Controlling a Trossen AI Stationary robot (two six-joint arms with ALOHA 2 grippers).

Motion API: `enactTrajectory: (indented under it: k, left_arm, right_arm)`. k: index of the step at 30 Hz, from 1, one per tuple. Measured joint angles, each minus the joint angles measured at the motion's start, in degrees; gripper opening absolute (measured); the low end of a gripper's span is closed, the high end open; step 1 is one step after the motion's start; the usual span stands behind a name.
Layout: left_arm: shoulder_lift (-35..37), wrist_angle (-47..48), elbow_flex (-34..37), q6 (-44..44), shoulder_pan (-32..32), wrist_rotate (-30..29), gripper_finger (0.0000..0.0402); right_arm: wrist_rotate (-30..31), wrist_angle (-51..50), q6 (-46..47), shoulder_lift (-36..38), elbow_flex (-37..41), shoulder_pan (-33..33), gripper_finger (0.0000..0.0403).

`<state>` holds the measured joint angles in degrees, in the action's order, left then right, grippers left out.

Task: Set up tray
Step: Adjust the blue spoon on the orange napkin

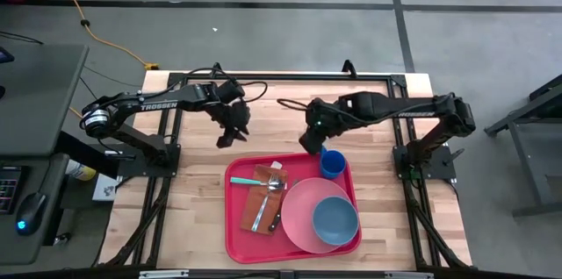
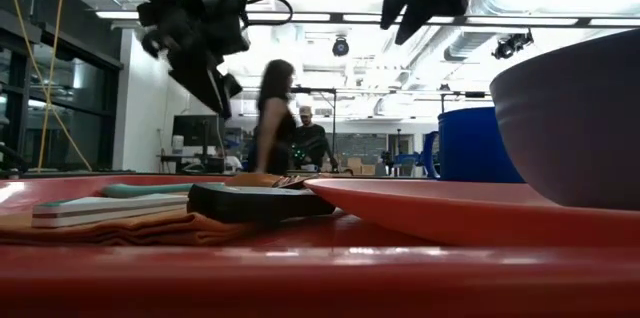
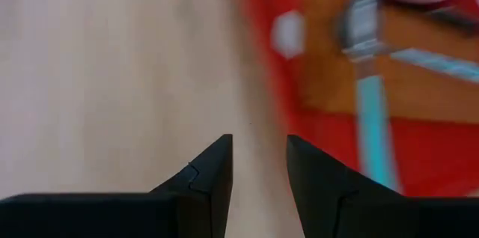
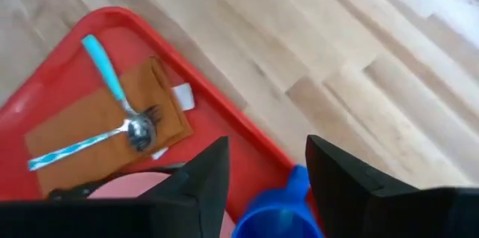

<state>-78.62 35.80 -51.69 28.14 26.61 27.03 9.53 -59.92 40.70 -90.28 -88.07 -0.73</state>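
Seen from above, the tray (image 1: pixel 235 226) is a large red rectangle with rounded corners and a raised rim, lying flat on the wooden table (image 1: pixel 193 209) near its front edge, between my two arms. On its left half rests a brown napkin (image 1: pixel 263 200) carrying light-blue-handled cutlery (image 1: pixel 261 211); on its right half sits a round pink plate (image 1: pixel 299 218) with a blue bowl (image 1: pixel 335 218) on it, and a blue cup (image 1: pixel 332 164) stands in the tray's far right corner. My right pincer (image 1: pixel 309 143) hangs just above and beside the cup, its fingers (image 4: pixel 340 174) spread apart and grasping nothing, the cup's rim showing below the gap. My left pincer (image 1: pixel 230 133) hovers over bare table just off the tray's far left corner, fingers (image 3: pixel 213 171) parted with nothing between them. In the low view a person (image 2: pixel 275 113) stands in the room beyond.
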Motion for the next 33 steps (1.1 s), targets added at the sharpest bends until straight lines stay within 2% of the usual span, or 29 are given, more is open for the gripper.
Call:
enactTrajectory:
  k: [3,7,9,12,15,19,22,25,28,33]
  left_arm:
    - [0.0,0.7,0.0,0.4,0.0,9.6,0.0156]
    - [0.0,2.6,0.0,-0.1,0.0,18.2,0.0156]
    - [0.0,4.6,0.0,-0.6,-0.7,20.2,0.0156]
    - [0.0,7.9,0.0,-2.9,-3.7,18.8,0.0156]
    - [0.8,10.3,0.0,-5.5,-8.2,14.1,0.0156]
    - [2.2,8.7,0.0,-13.7,-15.5,7.8,0.0156]
    - [3.4,3.0,0.0,-21.2,-21.4,4.4,0.0156]
    - [3.7,-3.5,0.0,-29.1,-27.1,-1.5,0.0156]
    - [3.7,-6.7,0.0,-38.0,-32.5,-10.2,0.0156]
    - [3.6,-5.4,0.0,-59.2,-41.8,-30.3,0.0156]
  right_arm:
    - [2.0,-0.4,-1.0,0.0,0.0,-0.8,0.0145]
    - [4.0,-0.7,-3.9,0.0,0.0,-1.6,0.0123]
    - [3.7,-0.8,-6.0,0.0,0.0,-1.9,0.0103]
    - [4.1,-2.4,-9.4,0.0,0.0,-1.9,0.0051]
    - [4.9,-5.3,-13.0,0.0,0.0,-1.9,0.0008]
    - [5.5,-10.0,-16.1,0.0,0.0,-2.4,0.0005]
    - [6.1,-13.4,-18.7,0.2,0.1,-2.7,0.0003]
    - [7.1,-14.7,-21.4,1.5,0.1,-3.0,0.0001]
    - [7.1,-14.5,-23.1,4.1,0.1,-3.2,0.0]
    - [9.5,-14.8,-23.7,11.3,0.1,-3.2,0.0]
